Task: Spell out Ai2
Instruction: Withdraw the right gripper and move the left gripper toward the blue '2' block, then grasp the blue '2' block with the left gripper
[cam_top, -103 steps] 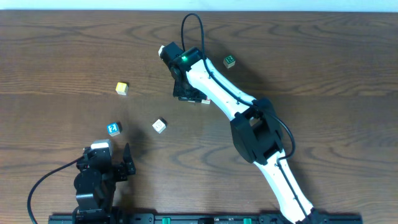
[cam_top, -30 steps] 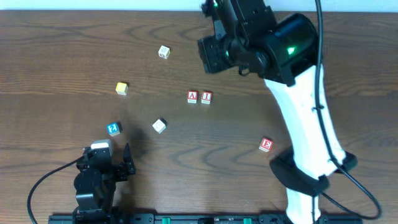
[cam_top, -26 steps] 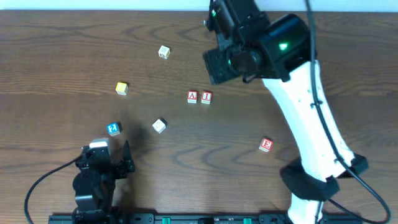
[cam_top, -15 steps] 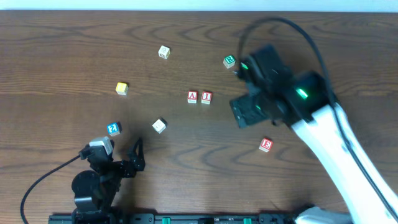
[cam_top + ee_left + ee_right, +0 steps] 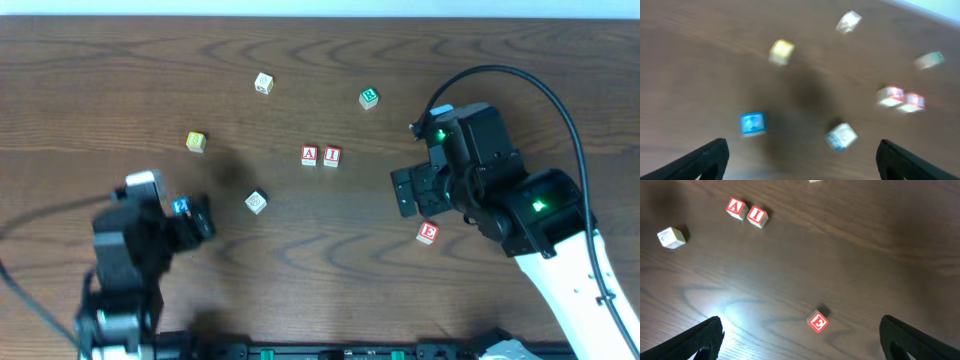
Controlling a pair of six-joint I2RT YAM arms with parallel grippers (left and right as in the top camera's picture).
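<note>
Centre of the overhead view: a red "A" sits on the red-edged A cube (image 5: pixel 309 155), and just to its right a red "I" on the I cube (image 5: pixel 331 156). Lower right, a red "E" shows on the E cube (image 5: pixel 427 233). The marks on the blue-edged cube (image 5: pixel 181 206) at left and the green-edged cube (image 5: pixel 369 97) up top are harder to read.

Our right arm (image 5: pixel 578 278) wears a white shell, black joints, green lights and a looping black cable (image 5: pixel 495 68); our left arm (image 5: pixel 125 250) is black, white-capped.
</note>
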